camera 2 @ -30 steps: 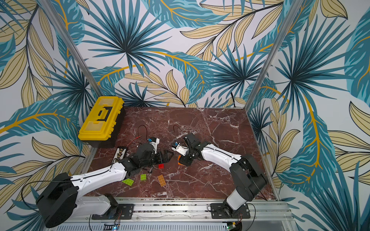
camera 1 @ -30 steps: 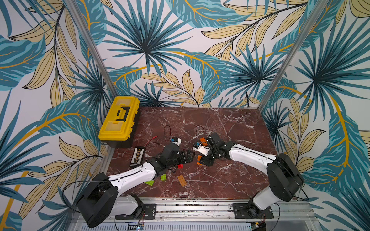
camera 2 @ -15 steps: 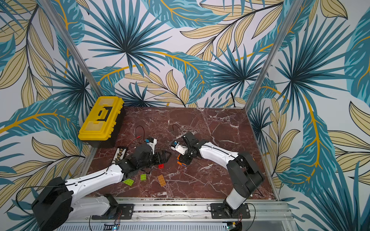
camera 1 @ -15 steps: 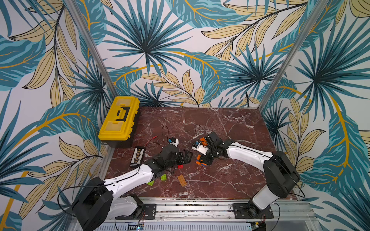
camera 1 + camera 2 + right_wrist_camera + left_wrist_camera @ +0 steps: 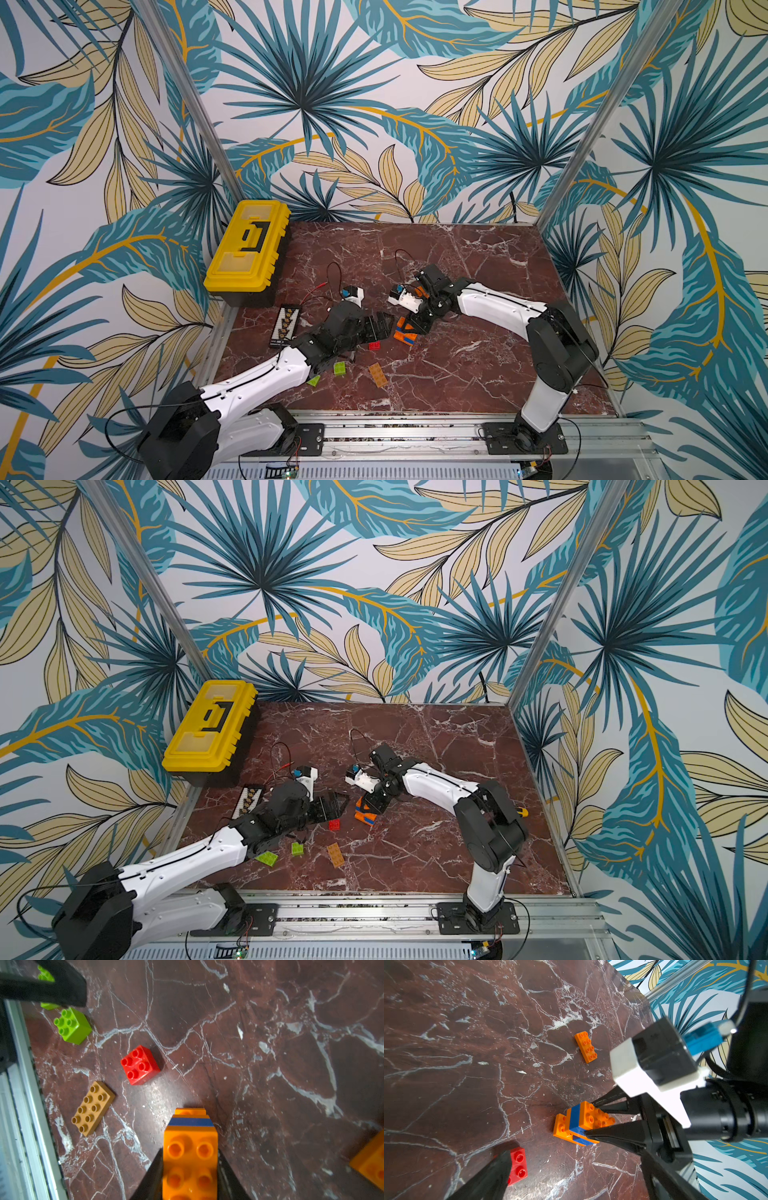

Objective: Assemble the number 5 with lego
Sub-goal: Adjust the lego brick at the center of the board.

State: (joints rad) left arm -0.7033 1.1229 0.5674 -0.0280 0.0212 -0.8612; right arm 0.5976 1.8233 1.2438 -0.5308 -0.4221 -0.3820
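Right hand [image 5: 588, 1118] clamps orange-blue stack [image 5: 574, 1118]; underside hidden.

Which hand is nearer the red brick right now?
Left. The left hand is open with one finger right beside the red brick; the right hand is farther off, shut on the orange-and-blue stack.

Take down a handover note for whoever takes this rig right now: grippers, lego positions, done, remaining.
Left gripper: open, empty, by the red brick.
Right gripper: shut on the orange-and-blue stack.
Loose on the marble table: red brick, tan brick, square lime green brick, long lime green brick, orange brick.
Done: that short stack only.
To do: most of the 5.
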